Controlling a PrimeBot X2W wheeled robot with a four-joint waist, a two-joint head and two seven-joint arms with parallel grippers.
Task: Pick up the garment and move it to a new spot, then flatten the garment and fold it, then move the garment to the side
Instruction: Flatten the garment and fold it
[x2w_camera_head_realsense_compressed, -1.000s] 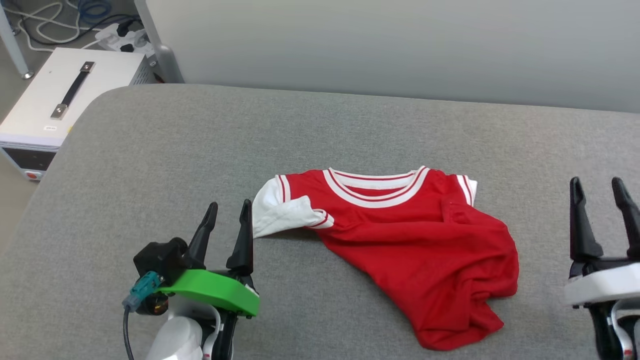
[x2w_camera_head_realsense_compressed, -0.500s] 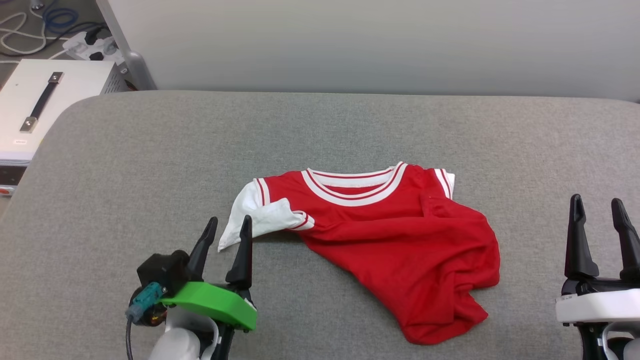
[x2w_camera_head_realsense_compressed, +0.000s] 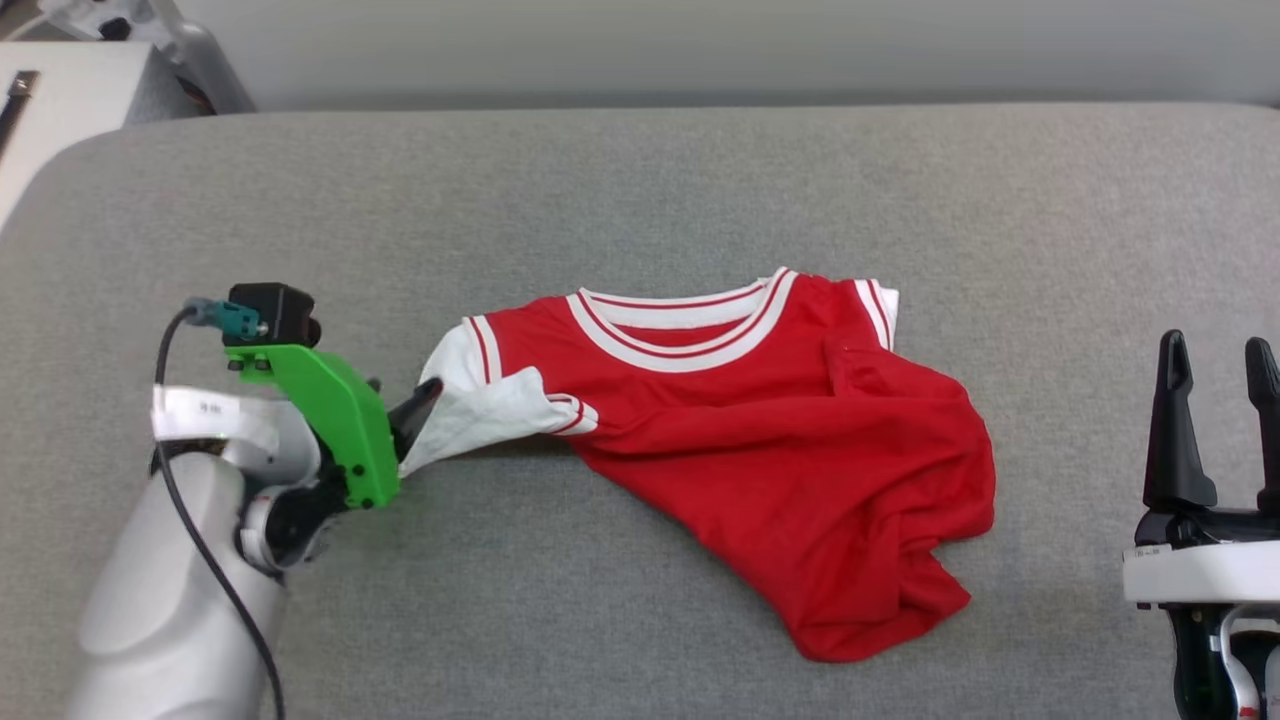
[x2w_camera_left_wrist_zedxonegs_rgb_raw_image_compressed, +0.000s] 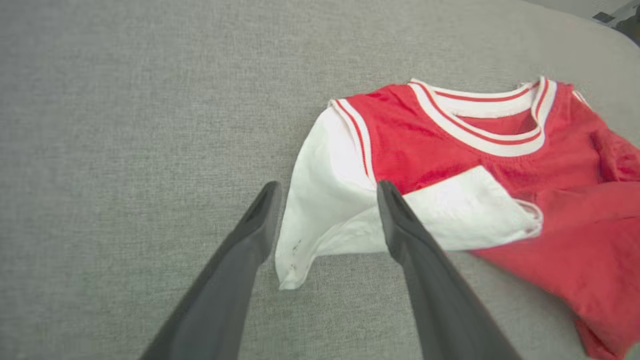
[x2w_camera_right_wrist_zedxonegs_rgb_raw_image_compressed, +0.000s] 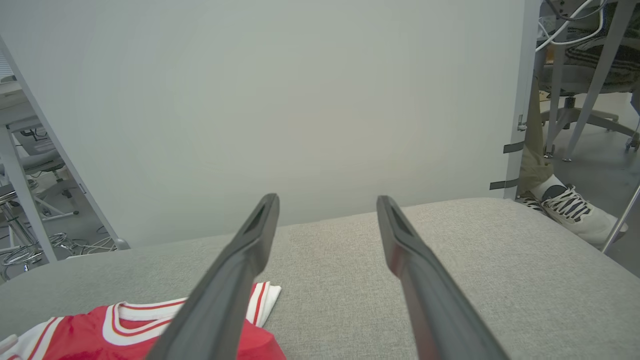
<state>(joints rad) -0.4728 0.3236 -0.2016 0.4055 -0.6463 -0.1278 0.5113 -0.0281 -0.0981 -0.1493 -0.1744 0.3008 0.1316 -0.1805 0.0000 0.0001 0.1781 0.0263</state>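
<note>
Because the garment (x2w_camera_left_wrist_zedxonegs_rgb_raw_image_compressed: 425, 130) lies crumpled, the left pincer (x2w_camera_left_wrist_zedxonegs_rgb_raw_image_compressed: 328, 186) is spread astride its white sleeve (x2w_camera_left_wrist_zedxonegs_rgb_raw_image_compressed: 325, 150), likely to grip; the right pincer (x2w_camera_head_realsense_compressed: 1218, 352) hangs spread, well apart.

Right hand (x2w_camera_right_wrist_zedxonegs_rgb_raw_image_compressed: 326, 200) fingers apart; garment (x2w_camera_right_wrist_zedxonegs_rgb_raw_image_compressed: 75, 335) lower left.

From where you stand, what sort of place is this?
Probably an office or lab: office chairs and loose cables lie beyond a pale partition behind the grey padded table.
</note>
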